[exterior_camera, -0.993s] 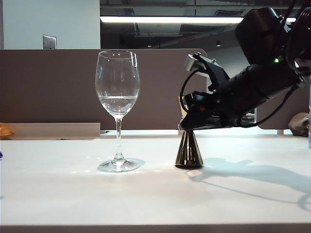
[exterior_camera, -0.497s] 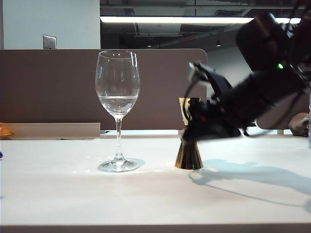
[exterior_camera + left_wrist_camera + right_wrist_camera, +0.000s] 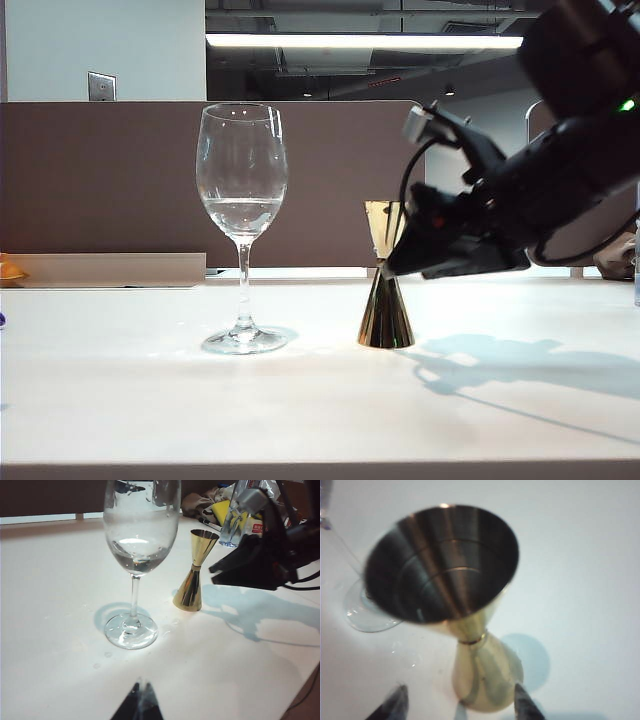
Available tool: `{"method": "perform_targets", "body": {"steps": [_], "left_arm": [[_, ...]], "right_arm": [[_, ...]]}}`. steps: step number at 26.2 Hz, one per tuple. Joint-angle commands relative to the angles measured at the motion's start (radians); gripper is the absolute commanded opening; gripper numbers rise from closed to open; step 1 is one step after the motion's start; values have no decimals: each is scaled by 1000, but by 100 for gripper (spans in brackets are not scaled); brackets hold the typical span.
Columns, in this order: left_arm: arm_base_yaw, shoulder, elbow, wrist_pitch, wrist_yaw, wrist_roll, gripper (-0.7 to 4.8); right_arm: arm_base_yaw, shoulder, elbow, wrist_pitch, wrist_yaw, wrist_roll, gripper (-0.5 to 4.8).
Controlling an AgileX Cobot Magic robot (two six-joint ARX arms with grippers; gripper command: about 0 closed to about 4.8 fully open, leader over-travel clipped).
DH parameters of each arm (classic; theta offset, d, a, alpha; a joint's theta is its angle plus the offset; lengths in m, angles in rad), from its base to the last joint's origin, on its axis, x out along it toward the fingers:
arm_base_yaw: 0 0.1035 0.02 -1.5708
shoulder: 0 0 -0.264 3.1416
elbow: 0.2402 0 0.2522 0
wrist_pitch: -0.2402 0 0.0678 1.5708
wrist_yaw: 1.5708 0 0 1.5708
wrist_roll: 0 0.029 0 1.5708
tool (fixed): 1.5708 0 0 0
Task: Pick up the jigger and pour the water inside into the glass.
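The gold jigger [image 3: 386, 285] stands upright on the white table [image 3: 300, 400], just right of the glass [image 3: 241, 190]. Clear water [image 3: 241, 213] fills the bottom of the glass bowl. My right gripper [image 3: 392, 266] is open beside the jigger's waist, on its right, holding nothing. In the right wrist view the jigger [image 3: 470, 630] stands ahead of the right gripper [image 3: 460, 695], its fingertips [image 3: 397, 695] spread wider than the base; the upper cup looks dark and no liquid shows in it. My left gripper [image 3: 141, 690] is shut, low over the table, short of the glass [image 3: 135, 555] and the jigger [image 3: 194, 575].
A brown partition [image 3: 120, 180] runs behind the table. A yellow object [image 3: 8, 268] lies at the far left edge. A clear bottle [image 3: 232, 525] and bags [image 3: 200, 502] sit beyond the jigger. Droplets dot the table near the glass foot [image 3: 131, 630].
My right gripper has opened off the jigger and drawn back to the right. The jigger stays standing on the table. The glass has not moved.
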State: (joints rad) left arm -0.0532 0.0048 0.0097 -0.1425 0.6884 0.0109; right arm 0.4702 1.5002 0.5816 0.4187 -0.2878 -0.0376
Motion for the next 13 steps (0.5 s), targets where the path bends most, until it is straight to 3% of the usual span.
{"method": "perform_targets", "body": {"steps": [1,7,9,10,11,13], "left_arm": [[2,1,-1,2,6,8,-5],[2,1,-1,2,6,8,-5],[2,1,-1,2,6,8,-5],[2,1,-1,2,6,8,-5],[2,1,-1,2,6,8,-5],[2,1,-1,2,6,8,-5]], "right_arm": [[0,-83,-39,-35,1,12,267],[0,-294,-131,-154,41,24,255],[0,-380,-156,-214,64,37,171],[0,-466,-177,-261,83,37,53],[0,-539,-201,-266,88,37,15],[0,-659,-241,-264,101,37,-5]]}}
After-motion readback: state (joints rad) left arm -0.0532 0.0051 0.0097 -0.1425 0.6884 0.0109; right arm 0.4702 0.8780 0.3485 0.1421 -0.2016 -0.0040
